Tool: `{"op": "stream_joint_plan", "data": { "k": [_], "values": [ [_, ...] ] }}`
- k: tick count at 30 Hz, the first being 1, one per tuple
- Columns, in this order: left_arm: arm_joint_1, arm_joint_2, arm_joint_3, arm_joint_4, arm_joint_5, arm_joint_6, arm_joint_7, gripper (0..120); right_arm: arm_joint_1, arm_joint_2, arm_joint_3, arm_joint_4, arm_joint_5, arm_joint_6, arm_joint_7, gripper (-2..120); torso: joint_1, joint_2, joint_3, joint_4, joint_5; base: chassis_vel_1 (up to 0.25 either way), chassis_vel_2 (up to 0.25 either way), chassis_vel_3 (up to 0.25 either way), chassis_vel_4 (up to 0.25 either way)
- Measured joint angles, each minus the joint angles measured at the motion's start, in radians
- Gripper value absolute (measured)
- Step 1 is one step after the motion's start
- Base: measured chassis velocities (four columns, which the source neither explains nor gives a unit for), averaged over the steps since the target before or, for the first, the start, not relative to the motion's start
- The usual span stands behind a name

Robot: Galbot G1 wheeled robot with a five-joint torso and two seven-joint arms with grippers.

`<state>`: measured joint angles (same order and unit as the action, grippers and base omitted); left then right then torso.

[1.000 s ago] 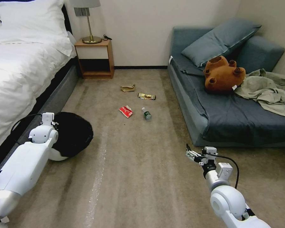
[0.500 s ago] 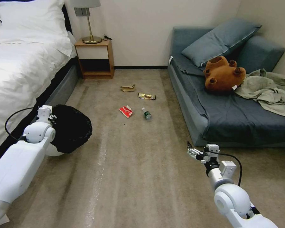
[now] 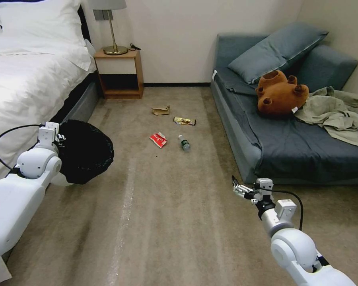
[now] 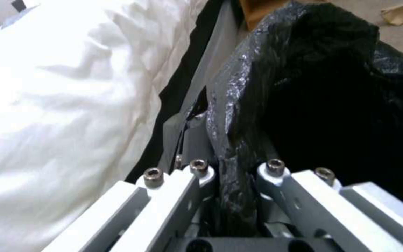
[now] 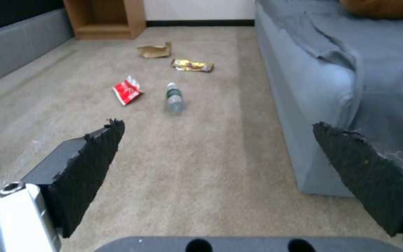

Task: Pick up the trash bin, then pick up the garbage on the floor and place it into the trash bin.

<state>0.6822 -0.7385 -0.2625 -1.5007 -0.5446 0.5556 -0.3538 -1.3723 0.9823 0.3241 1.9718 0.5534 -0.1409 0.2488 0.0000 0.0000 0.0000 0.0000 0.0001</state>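
Observation:
The trash bin (image 3: 83, 153), white with a crinkly black bag (image 4: 313, 87) over its rim, hangs tilted beside the bed. My left gripper (image 3: 59, 140) (image 4: 232, 154) is shut on its bagged rim. The garbage lies on the carpet farther ahead: a red-and-white packet (image 3: 158, 139) (image 5: 127, 91), a small clear bottle (image 3: 183, 143) (image 5: 174, 97), a gold-brown wrapper (image 3: 184, 120) (image 5: 192, 65) and a crumpled brown paper bag (image 3: 160, 110) (image 5: 155, 50). My right gripper (image 3: 236, 188) (image 5: 225, 154) hovers open over bare carpet, well short of the litter, near the sofa's front corner.
A white bed (image 3: 24, 87) runs along the left and a grey-blue sofa (image 3: 290, 147) along the right, carrying a brown plush toy (image 3: 280, 93) and clothes. A wooden nightstand (image 3: 119, 73) with a lamp stands at the far wall. Open carpet lies between.
My left arm has lifted the trash bin and drawn it toward the bed. The right gripper has shifted only slightly. The litter has not moved.

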Motion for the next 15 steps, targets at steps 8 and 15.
{"op": "stream_joint_plan", "data": {
  "k": [8,15],
  "values": [
    [0.014,0.003,-0.003,-0.014,0.0,-0.003,-0.004,5,-0.001,0.007,-0.02,-0.003,-0.011,0.005,-0.01,100,0.0,0.0,0.0,0.0,-0.0001,0.0,0.0,0.0,0.0],
    [0.021,0.009,-0.006,-0.023,0.001,-0.011,-0.004,5,0.0,0.005,-0.03,-0.007,-0.016,0.01,-0.019,100,0.0,0.0,0.0,0.0,-0.0001,0.0,0.0,0.0,0.0]
  ]
}}
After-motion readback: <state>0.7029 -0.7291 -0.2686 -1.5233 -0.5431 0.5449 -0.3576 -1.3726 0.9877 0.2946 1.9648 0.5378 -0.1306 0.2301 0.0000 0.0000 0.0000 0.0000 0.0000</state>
